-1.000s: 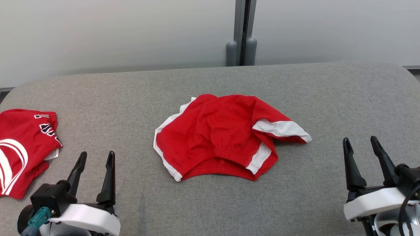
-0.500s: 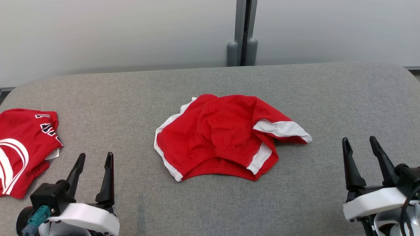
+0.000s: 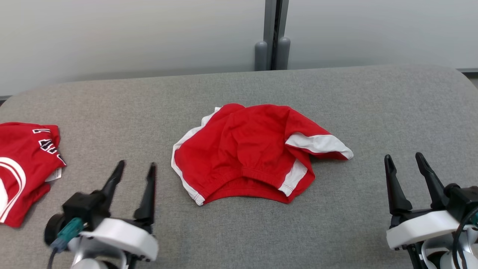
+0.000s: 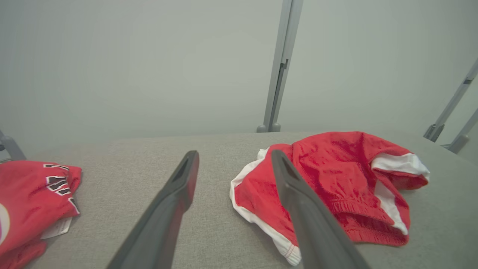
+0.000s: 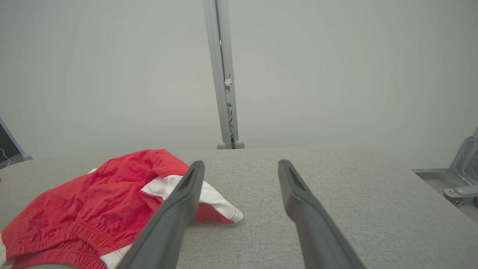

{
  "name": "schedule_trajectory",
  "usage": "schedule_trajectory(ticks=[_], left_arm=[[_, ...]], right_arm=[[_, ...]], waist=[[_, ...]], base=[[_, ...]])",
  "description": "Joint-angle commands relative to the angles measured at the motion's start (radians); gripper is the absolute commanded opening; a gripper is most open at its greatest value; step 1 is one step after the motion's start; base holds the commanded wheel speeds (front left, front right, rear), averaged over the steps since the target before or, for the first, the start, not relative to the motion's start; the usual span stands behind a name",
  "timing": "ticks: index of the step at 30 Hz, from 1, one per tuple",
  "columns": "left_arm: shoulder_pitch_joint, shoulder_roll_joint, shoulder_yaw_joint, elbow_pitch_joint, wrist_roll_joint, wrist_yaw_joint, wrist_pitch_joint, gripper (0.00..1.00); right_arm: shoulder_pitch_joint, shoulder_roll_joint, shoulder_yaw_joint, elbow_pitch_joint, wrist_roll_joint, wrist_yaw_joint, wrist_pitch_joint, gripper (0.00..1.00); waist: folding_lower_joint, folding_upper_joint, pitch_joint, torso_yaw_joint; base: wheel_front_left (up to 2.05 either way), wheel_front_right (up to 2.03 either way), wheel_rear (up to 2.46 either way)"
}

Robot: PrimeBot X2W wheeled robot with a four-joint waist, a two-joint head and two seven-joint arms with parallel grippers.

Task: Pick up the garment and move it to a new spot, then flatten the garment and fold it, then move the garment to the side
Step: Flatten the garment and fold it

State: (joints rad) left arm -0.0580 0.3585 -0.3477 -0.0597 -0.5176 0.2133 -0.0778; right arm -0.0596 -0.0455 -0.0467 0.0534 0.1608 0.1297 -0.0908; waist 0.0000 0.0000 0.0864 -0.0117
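Left gripper (image 3: 136, 165): jaws spread wide, nothing in them. Well above the table (image 3: 373, 104), near the shorts' left corner, not touching. Blurred in head view.
Right gripper (image 3: 403, 157): jaws also wide apart and empty. It sits off the shorts' right side, well apart from the cloth.
Garment: red shorts (image 3: 242, 153) with white side trim, crumpled mid-table between the two grippers.
Lay: waistband (image 3: 257, 176) faces the robot. One leg is flopped over on the right, white panel (image 3: 317, 144) up.
Handling (my read): light, limp cloth. It won't hold shape and drapes once lifted. Low slip risk on the felt-like table top.
Where to grip: the elastic waistband, as it's the thickest, gathered edge. Take the left corner by the white trim (image 3: 186, 186), and the right corner by the inner white strip (image 3: 295, 179).
Watch: a pinch may catch only the top layer. Go deep enough to get both.
Other item: second red garment (image 3: 22, 164) at the table's left edge, well apart. Not the target, as I read it.
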Motion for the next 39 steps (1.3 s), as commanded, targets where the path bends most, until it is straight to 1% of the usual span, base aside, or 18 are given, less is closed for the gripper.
schedule_trajectory(ticks=[1,5,6,10,16,19,22,25,34,39], left_arm=[[-0.040,-0.010,-0.021,-0.001,0.013,-0.018,0.008,1.00],[-0.094,-0.043,-0.099,0.020,0.006,-0.077,0.054,1.00],[-0.094,-0.043,-0.099,0.020,0.006,-0.077,0.054,1.00],[-0.137,-0.076,-0.172,0.051,-0.004,-0.133,0.097,1.00],[-0.188,-0.129,-0.281,0.102,-0.014,-0.214,0.165,1.00],[-0.213,-0.150,-0.314,0.132,-0.025,-0.246,0.194,1.00],[-0.232,-0.168,-0.330,0.165,-0.043,-0.266,0.215,1.00],[-0.255,-0.177,-0.331,0.191,-0.059,-0.277,0.223,1.00],[-0.333,-0.192,-0.323,0.251,-0.081,-0.309,0.196,1.00],[-0.357,-0.199,-0.319,0.268,-0.092,-0.313,0.170,1.00]], right_arm=[[-0.017,-0.007,0.006,-0.005,0.004,0.002,0.001,1.00],[-0.032,-0.007,0.020,-0.007,0.006,0.002,-0.002,1.00],[-0.032,-0.007,0.020,-0.007,0.006,0.002,-0.002,1.00],[-0.043,-0.007,0.033,0.000,0.009,0.002,-0.008,1.00],[-0.077,-0.007,0.043,0.005,0.017,0.002,-0.024,1.00],[-0.101,-0.007,0.054,0.010,0.023,0.002,-0.034,1.00],[-0.116,-0.007,0.067,0.019,0.027,0.002,-0.046,1.00],[-0.131,-0.007,0.071,0.032,0.032,0.002,-0.056,1.00],[-0.163,-0.007,0.077,0.061,0.039,0.002,-0.077,1.00],[-0.173,-0.007,0.083,0.076,0.041,0.002,-0.086,1.00]], waist=[[0.0000,0.0000,0.015,-0.010],[0.0000,0.0000,0.052,-0.034],[0.0000,0.0000,0.052,-0.034],[0.0000,0.0000,0.091,-0.056],[0.0000,0.0000,0.169,-0.082],[0.0000,0.0000,0.210,-0.098],[0.0000,0.0000,0.240,-0.113],[0.0000,0.0000,0.264,-0.126],[0.0000,0.0000,0.294,-0.147],[0.0000,0.0000,0.294,-0.155]], base=[[0.00,0.00,0.00],[0.00,0.00,0.00],[0.00,0.00,0.00],[0.00,0.00,0.00],[0.00,0.00,0.00],[0.00,0.00,0.00],[0.00,0.00,0.00],[0.00,0.00,0.00],[0.00,0.00,0.00],[0.00,0.00,0.00]])
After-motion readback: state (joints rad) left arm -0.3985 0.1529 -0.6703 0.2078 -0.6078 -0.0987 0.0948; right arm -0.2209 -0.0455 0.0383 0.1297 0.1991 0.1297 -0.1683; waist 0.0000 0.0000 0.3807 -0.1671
